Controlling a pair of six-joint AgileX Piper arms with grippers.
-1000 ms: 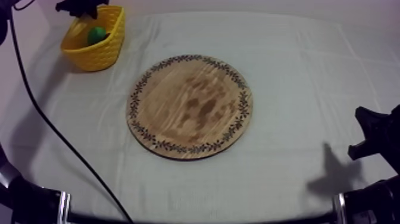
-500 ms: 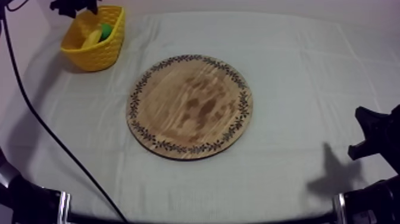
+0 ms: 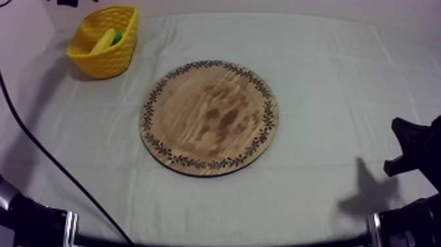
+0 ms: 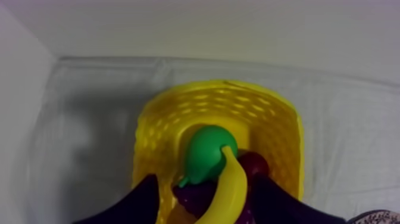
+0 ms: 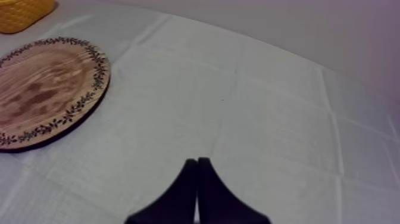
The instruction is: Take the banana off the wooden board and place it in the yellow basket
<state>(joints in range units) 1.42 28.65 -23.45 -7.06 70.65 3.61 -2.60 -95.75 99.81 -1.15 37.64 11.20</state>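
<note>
From above, the grey-white cloth [image 3: 328, 79] covers the table, marked by faint fold lines (a grid of squares). A pale wall runs along its far edge. The round wooden board [image 3: 209, 118] lies flat at the centre. The yellow basket [image 3: 121, 56] stands at the far left corner, well apart from the board. The banana [image 3: 104, 41] lies inside it beside a green pear [image 3: 117, 36]. My right arm [image 3: 413, 148] sits low at the right edge and casts a shadow on the cloth.

From the left wrist, the left gripper [image 4: 205, 182] hangs over the basket with its fingers apart and nothing clamped between them. The banana leans against the pear, with a small red fruit [image 4: 255, 164] and purple grapes [image 4: 191, 196] next to it.

From the right wrist, the right gripper [image 5: 197, 164] has its fingers pressed together in a narrow wedge over bare cloth, well apart from the board.
</note>
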